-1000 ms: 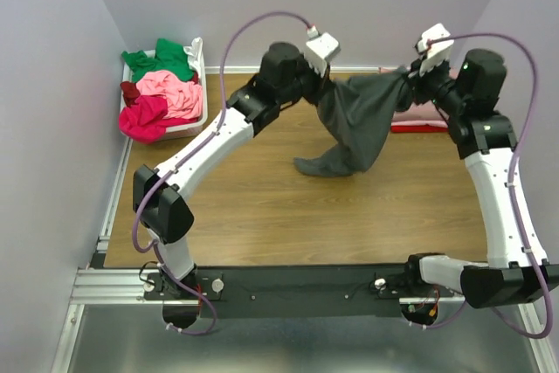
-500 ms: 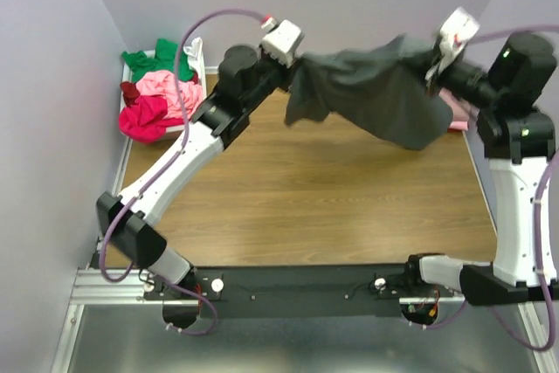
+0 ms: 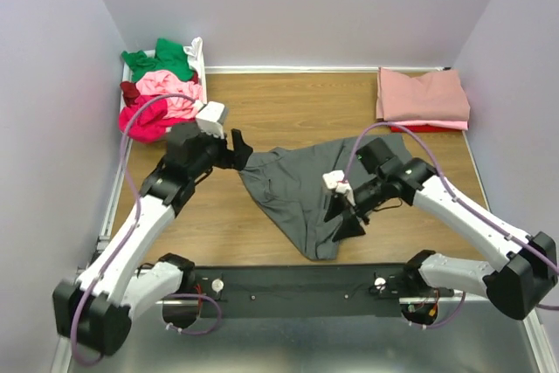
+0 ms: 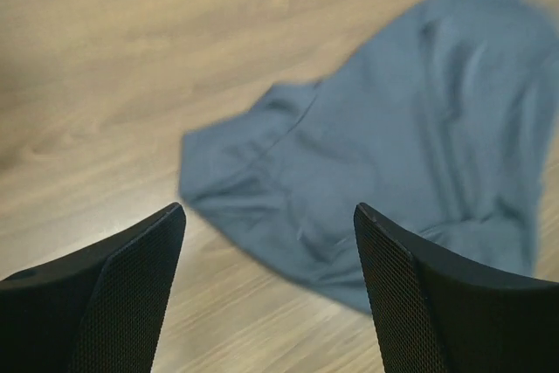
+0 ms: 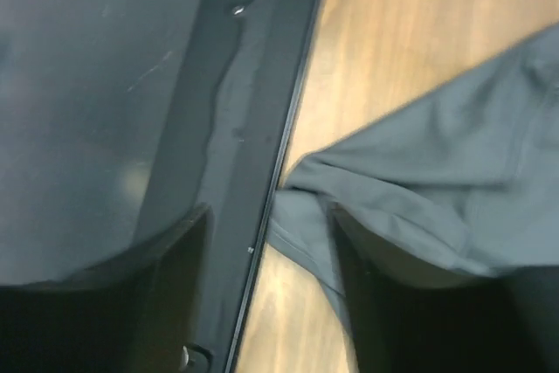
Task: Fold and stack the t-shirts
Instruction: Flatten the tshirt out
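**Wooden table (image 3: 262, 111): dark grey t-shirt (image 3: 301, 194) lying rumpled at centre frame**

You are holding your left fingers (image 4: 131, 303) wide apart just beside the shirt's left corner. Your right fingers (image 5: 419, 312) are standing apart too, over its lower hem, gripping nothing.

Twin arms showing white links over black joints.
Left arm (image 3: 131, 238) and right arm (image 3: 467, 216) are each carrying a purple cable (image 3: 125, 150); a white camera block (image 3: 211, 115) is capping each wrist; the left gripper (image 4: 271, 216) is presenting black, mesh-textured fingers (image 4: 131, 294).
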Controlling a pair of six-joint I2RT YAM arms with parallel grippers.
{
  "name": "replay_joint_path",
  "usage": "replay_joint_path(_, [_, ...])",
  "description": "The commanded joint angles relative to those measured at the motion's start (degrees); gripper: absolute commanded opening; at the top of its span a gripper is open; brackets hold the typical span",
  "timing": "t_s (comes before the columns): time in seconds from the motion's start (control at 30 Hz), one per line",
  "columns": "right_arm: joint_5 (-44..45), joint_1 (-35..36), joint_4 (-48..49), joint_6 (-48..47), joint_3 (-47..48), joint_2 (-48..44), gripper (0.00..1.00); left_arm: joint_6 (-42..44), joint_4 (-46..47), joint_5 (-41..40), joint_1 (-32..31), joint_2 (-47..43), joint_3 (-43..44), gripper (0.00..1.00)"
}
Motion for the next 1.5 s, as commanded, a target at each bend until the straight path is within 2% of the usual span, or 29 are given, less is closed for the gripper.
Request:
replay_joint_path(0.0, [7.53, 6.02, 5.35, 1.04, 1.20, 1.76, 0.71, -5.08, 0.63, 1.06, -0.01, -10.88, 1.20, 0.86])
replay_joint_path(0.03, [11.11, 6.02, 5.26, 1.57, 2.69, 1.50, 0.78, -6.22, 0.89, 2.19, 0.08, -11.77, 0.85, 0.86])
replay_joint_path(0.1, [18.05, 5.85, 7.10, 4.45, 5.16, 0.89, 0.83, -7.54, 2.64, 5.26, -0.01, -12.22, -0.11, 0.86])
replay_joint_path(0.17, [24.82, 0.69, 9.56, 10.85, 6.75, 0.27, 0.85, -10.34, 4.31, 11.21, -0.01, -11.17, -2.21, 0.86])
replay_joint_path(0.2, [23.98, -2.82, 10.44, 11.67, 6.75, 0.53, 0.85, -11.32, 6.58, 13.43, -0.62, -10.56, -3.01, 0.86])
replay_joint_path(0.23, [20.41, -10.95, 10.80, 13.68, 5.97, 1.14, 0.85, -12.20, 7.65, 15.02, -1.50, -9.16, -4.24, 0.86])
replay_joint_path(0.27, [18.98, -14.86, 11.32, 15.09, 5.09, 1.84, 0.85, -13.51, 8.35, 14.34, -2.81, -8.62, -4.77, 0.86])
replay_joint_path(0.33, [17.65, -23.11, 12.90, 17.12, 2.81, 3.25, 0.82, -16.41, 10.46, 11.88, -9.30, -7.04, -5.39, 0.86])
replay_joint_path(0.43, [19.05, -29.02, 18.52, 21.25, -4.13, 5.28, 0.81, -19.57, 10.73, 7.83, -17.47, -3.97, -5.65, 0.84])
replay_joint_path(0.47, [22.45, -29.57, 20.01, 22.65, -5.45, 5.37, 0.81, -20.98, 10.73, 5.82, -18.98, -3.35, -6.09, 0.83])
replay_joint_path(0.57, [25.47, -32.98, 22.40, 25.99, -5.03, 5.54, 0.81, -27.22, 11.61, 0.74, -26.01, -1.50, -7.41, 0.80])
replay_joint_path(0.63, [27.65, -33.44, 24.42, 27.23, -5.64, 6.42, 0.81, -30.38, 11.87, -3.05, -30.31, 0.69, -7.50, 0.80])
replay_joint_path(0.67, [30.02, -33.53, 24.86, 28.19, -5.73, 7.03, 0.81, -32.57, 12.14, -5.60, -34.42, 1.74, -7.07, 0.80])
replay_joint_path(0.73, [31.35, -34.05, 25.13, 28.81, -5.64, 8.78, 0.81, -34.00, 12.23, -8.07, -37.87, 6.03, -5.92, 0.79])
replay_joint_path(0.8, [31.71, -34.40, 25.39, 29.61, -5.64, 9.14, 0.81, -34.09, 12.14, -10.63, -41.57, 9.47, -3.38, 0.74])
replay_joint_path(0.9, [31.71, -34.93, 26.09, 30.22, -6.08, 8.79, 0.81, -32.52, 11.44, -12.91, -44.12, 16.77, 0.75, 0.68])
replay_joint_path(1.13, [31.62, -36.43, 26.36, 30.40, -6.43, 8.62, 0.81, -29.70, -0.33, -20.56, -47.82, 33.19, 12.36, 0.67])
replay_joint_path(1.33, [31.62, -36.87, 26.62, 30.40, -6.52, 8.71, 0.81, -30.13, -2.97, -22.49, -49.75, 39.28, 14.38, 0.67])
replay_joint_path(1.4, [31.54, -36.95, 26.53, 30.40, -6.61, 8.71, 0.81, -30.57, -4.90, -24.86, -50.46, 40.42, 15.08, 0.63])
replay_joint_path(1.47, [31.36, -36.96, 26.53, 30.31, -6.61, 8.62, 0.81, -31.19, -6.40, -27.40, -50.90, 41.21, 15.61, 0.55])
